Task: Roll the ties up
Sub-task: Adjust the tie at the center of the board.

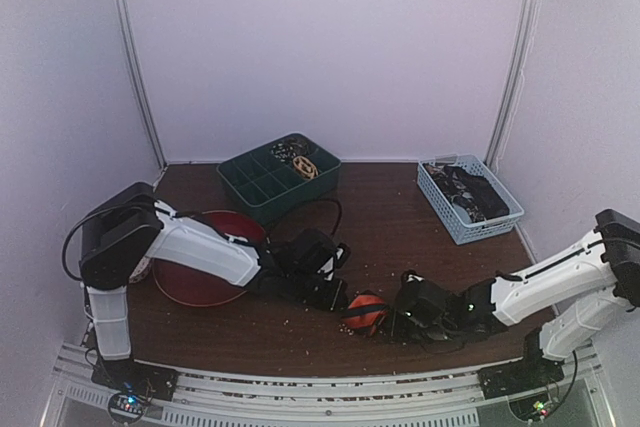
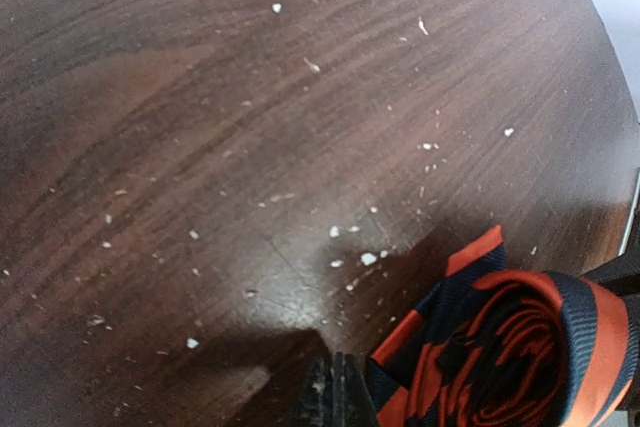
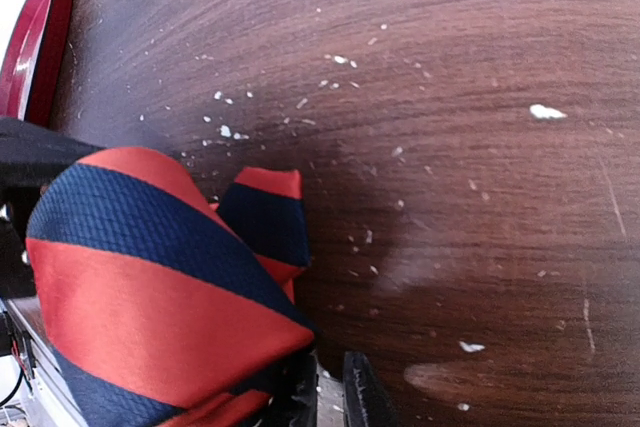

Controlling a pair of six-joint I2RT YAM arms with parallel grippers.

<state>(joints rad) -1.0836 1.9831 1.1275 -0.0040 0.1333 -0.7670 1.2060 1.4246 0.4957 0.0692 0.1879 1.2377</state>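
Observation:
A striped orange-red and black tie (image 1: 365, 312) lies rolled into a coil near the table's front edge, between my two grippers. In the left wrist view the coil (image 2: 510, 347) sits just right of my left gripper (image 2: 335, 397), whose fingers are pressed together with nothing between them. In the right wrist view the tie's wide end (image 3: 150, 287) drapes against the left finger of my right gripper (image 3: 332, 397), whose jaws stand nearly together with no fabric seen between them. From above, my left gripper (image 1: 338, 299) and right gripper (image 1: 392, 325) flank the coil.
A green compartment tray (image 1: 262, 187) at the back holds coiled ties (image 1: 297, 159). A light blue basket (image 1: 455, 227) at the back right holds dark ties. A red plate (image 1: 205, 257) lies under the left arm and shows in the right wrist view (image 3: 35, 47). White crumbs dot the wood.

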